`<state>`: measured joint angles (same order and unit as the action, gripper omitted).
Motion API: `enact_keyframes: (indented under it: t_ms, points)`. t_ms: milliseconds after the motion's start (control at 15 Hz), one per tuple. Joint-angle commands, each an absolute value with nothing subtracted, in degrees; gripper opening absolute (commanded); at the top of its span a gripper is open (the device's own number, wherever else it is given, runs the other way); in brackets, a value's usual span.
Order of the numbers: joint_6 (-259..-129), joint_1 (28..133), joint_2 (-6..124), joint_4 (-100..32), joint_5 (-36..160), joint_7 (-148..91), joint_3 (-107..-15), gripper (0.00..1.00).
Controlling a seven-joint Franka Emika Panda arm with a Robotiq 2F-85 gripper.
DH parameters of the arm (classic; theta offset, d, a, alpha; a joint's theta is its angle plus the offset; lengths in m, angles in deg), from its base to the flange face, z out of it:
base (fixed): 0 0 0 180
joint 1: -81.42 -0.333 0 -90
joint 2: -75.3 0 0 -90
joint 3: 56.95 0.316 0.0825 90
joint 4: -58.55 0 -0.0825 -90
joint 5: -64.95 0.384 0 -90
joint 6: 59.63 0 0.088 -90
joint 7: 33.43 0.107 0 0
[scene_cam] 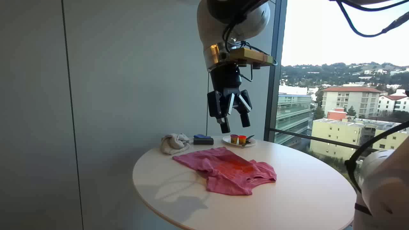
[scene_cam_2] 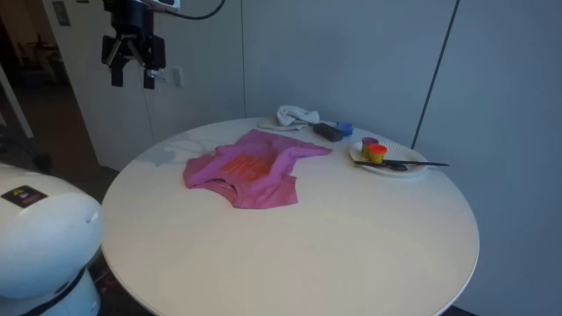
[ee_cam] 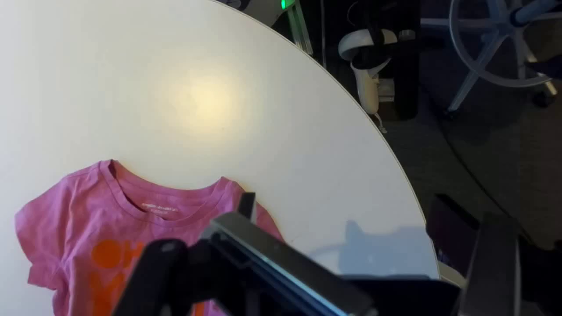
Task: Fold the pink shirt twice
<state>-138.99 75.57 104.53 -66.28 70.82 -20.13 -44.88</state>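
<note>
The pink shirt [scene_cam: 220,164] lies spread and a little wrinkled on the round white table, with an orange-red print on its front. It also shows in an exterior view [scene_cam_2: 281,151]. In the wrist view the shirt [ee_cam: 184,206] shows its neckline and one sleeve; its lower part is out of frame or behind the gripper. My gripper [scene_cam: 235,124] is open and empty, held well above the table. It also hangs high in an exterior view [scene_cam_2: 133,80]. In the wrist view one fingertip of the gripper [ee_cam: 349,210] overlaps the shirt's shoulder and the other lies past the table edge.
A grey-white cloth [scene_cam: 174,143] and a dark block [scene_cam: 203,141] with a blue object [scene_cam_2: 345,128] lie at the table's back. A white plate [scene_cam_2: 406,153] holds two small tubs [scene_cam_2: 377,153] and dark utensils [scene_cam_2: 417,163]. The table [scene_cam_2: 329,254] has a round edge.
</note>
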Motion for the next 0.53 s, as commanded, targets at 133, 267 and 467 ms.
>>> enact_keyframes:
  t_ms: [133, 267, 467]
  points:
    - [-138.9, 75.3, 104.6, -65.8, 70.7, -20.0, -45.1, 1.0]
    - [-138.9, 75.3, 104.7, -65.7, 70.7, -20.0, -45.1, 1.0]
    - [-138.9, 75.3, 104.7, -65.7, 70.7, -20.0, -45.1, 1.0]
